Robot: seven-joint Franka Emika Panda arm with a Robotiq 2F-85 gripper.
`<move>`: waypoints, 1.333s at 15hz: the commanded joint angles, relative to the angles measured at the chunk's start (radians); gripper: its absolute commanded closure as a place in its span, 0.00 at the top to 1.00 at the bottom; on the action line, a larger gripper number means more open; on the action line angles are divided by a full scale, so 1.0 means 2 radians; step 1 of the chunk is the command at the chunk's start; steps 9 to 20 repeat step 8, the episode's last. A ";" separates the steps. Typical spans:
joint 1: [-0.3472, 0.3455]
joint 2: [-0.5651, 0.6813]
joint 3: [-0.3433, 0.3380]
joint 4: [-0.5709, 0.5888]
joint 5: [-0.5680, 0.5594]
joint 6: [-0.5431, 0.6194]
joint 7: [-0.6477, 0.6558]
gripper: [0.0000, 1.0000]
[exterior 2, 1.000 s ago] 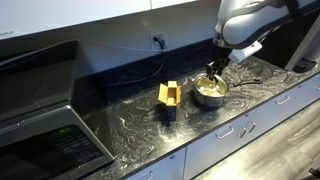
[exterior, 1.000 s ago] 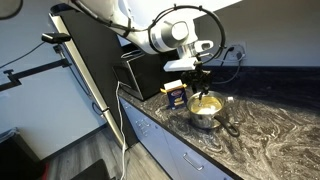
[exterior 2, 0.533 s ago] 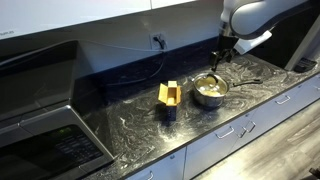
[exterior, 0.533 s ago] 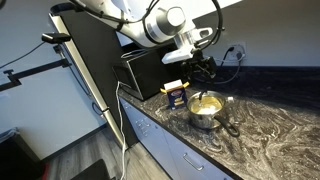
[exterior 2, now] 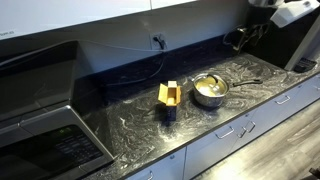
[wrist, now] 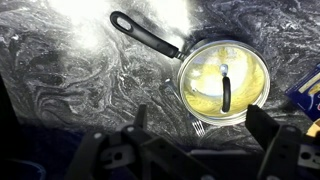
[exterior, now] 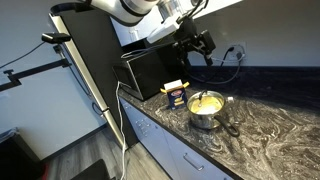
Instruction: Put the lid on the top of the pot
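Spread wide and holding nothing, the gripper [exterior: 200, 45] hangs high above the counter [exterior: 270, 120], well clear of everything on it. In the wrist view its two dark fingers [wrist: 265, 125] stand far apart at the bottom of the frame, with the lidded pot between them.

That counter is dark polished stone, swirled all over with pale grey veins and catching a bright glare near the front. On it sits the pot [exterior: 203, 120], a small round saucepan of shiny steel. It stands not far from the counter's front edge. A long, slim dark handle [wrist: 145, 35] runs straight out from its side.

The lid [wrist: 222, 80] lies flat on the pot and covers its mouth all the way round. It is a clear glass disc in a thin silver rim. A narrow dark grip sits at its middle, and the yellowish inside of the pot shows through the glass. It looks level and centred.

A yellow-and-blue box [exterior 2: 169, 97] stands upright near the pot, with a strip of open stone between them. Open counter lies on the pot's other sides too. A black microwave [exterior: 145, 70] sits further back along the counter.
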 commanded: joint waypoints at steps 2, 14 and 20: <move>-0.011 -0.055 0.002 -0.040 0.007 -0.020 -0.018 1.00; -0.012 -0.046 0.003 -0.033 0.000 -0.012 -0.004 1.00; -0.012 -0.046 0.003 -0.033 0.000 -0.012 -0.004 1.00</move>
